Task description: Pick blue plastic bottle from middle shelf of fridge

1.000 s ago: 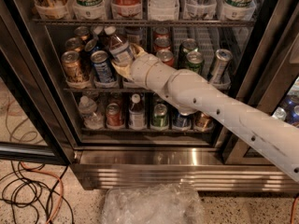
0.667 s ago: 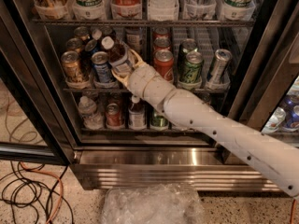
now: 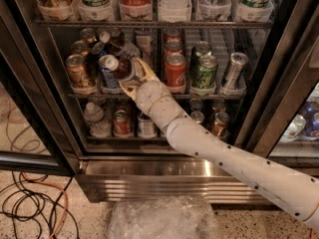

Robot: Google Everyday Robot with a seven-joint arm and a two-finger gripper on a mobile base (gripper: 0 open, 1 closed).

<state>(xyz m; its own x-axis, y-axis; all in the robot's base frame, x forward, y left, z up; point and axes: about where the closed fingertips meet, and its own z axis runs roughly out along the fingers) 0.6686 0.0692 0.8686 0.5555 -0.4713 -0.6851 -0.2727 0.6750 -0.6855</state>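
The blue plastic bottle [image 3: 118, 68] lies tilted at the left of the middle shelf [image 3: 214, 96], its white cap pointing left and its dark neck showing. Its label shows between my gripper's fingers. My gripper [image 3: 133, 78] is shut around the bottle's body, one pale finger [image 3: 145, 67] above it and one below. My white arm reaches in from the lower right. The fridge [image 3: 149, 176] stands with its door open and shows wire racks of drinks.
Gold [image 3: 78, 71], red [image 3: 175, 68], green [image 3: 205, 72] and silver [image 3: 234, 66] cans stand on the middle shelf. A second tilted bottle [image 3: 119, 45] leans behind. A small white-capped bottle [image 3: 94, 116] sits on the rack below. Cables [image 3: 30, 208] and a plastic bag [image 3: 159, 218] lie on the floor.
My gripper has moved down and towards the shelf front with the bottle in it. The bottle now sits lower and more tilted. My arm has dropped lower across the bottom rack.
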